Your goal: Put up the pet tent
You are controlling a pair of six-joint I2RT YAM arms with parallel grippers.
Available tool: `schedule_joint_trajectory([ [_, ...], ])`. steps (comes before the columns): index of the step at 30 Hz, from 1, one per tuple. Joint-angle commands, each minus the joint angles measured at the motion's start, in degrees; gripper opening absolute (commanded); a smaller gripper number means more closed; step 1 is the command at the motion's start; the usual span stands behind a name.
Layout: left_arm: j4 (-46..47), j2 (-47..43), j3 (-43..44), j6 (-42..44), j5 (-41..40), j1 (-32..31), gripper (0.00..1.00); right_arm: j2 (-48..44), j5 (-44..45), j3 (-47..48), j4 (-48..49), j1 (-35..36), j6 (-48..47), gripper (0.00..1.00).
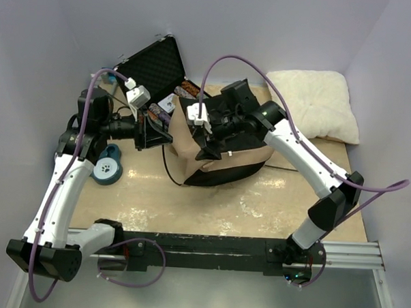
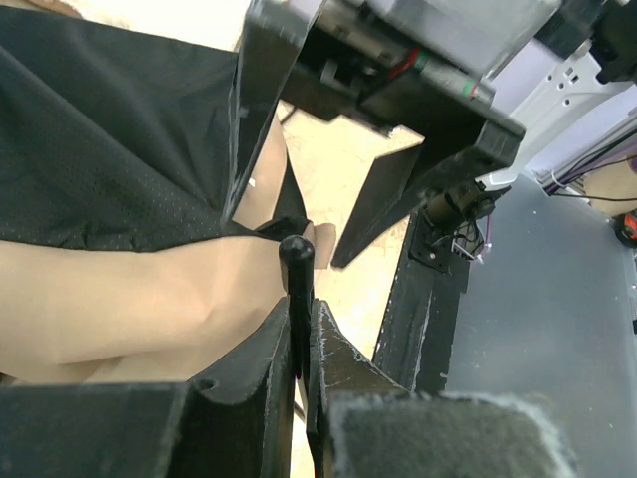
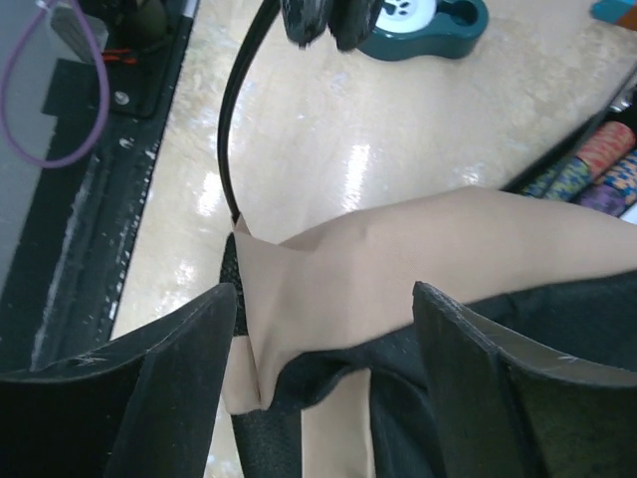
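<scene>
The pet tent (image 1: 222,158) lies crumpled mid-table, tan canvas over a black floor panel. My left gripper (image 1: 162,133) is at its left side, shut on a thin dark tent pole (image 2: 297,261) whose knobbed end sticks out past the fingertips. In the left wrist view the jaws (image 2: 304,324) pinch the pole, with tan canvas (image 2: 129,299) and black mesh (image 2: 100,149) beside them. My right gripper (image 1: 207,151) hovers over the tent top, open. In the right wrist view a tan fold (image 3: 338,264) sits between its fingers (image 3: 189,349), untouched. The curved pole (image 3: 234,119) runs up from the fabric's corner.
A white fluffy pillow (image 1: 317,101) lies at the back right. An open black case (image 1: 155,60) holding coloured chips (image 3: 597,164) stands behind the tent. A teal paw-print dish (image 1: 108,167) sits left of the tent. A black mounting rail (image 1: 222,250) lines the near edge.
</scene>
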Motion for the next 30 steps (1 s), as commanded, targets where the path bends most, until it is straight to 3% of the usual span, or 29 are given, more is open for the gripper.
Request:
schedule_joint_trajectory([
  [1, -3.30, 2.44, 1.00, 3.15, -2.19, 0.07, 0.00, -3.92, 3.09, -2.61, -2.29, -2.40, -7.35, 0.78],
  [6, -2.42, 3.94, 1.62, 2.71, -1.40, 0.16, 0.00, -7.16, 5.46, -7.26, -5.65, -3.28, -14.84, 0.89],
  [12, -1.72, 5.61, 2.58, 2.44, -0.17, 0.16, 0.00, -16.30, 6.87, -16.04, -0.56, -6.18, -19.15, 0.93],
  [17, -1.89, 6.31, 2.59, 2.62, 0.62, 0.16, 0.00, -22.28, 8.02, -25.18, 7.34, -10.83, -26.52, 0.93],
  [22, -1.98, 7.01, 2.76, 2.71, 1.68, 0.16, 0.00, -23.18, 2.58, -32.93, 20.70, -13.04, -27.76, 0.89],
  [30, -2.33, 7.98, 3.29, 3.32, 1.50, 0.16, 0.00, -18.95, -8.06, -36.10, 23.00, -12.69, -34.54, 0.80],
])
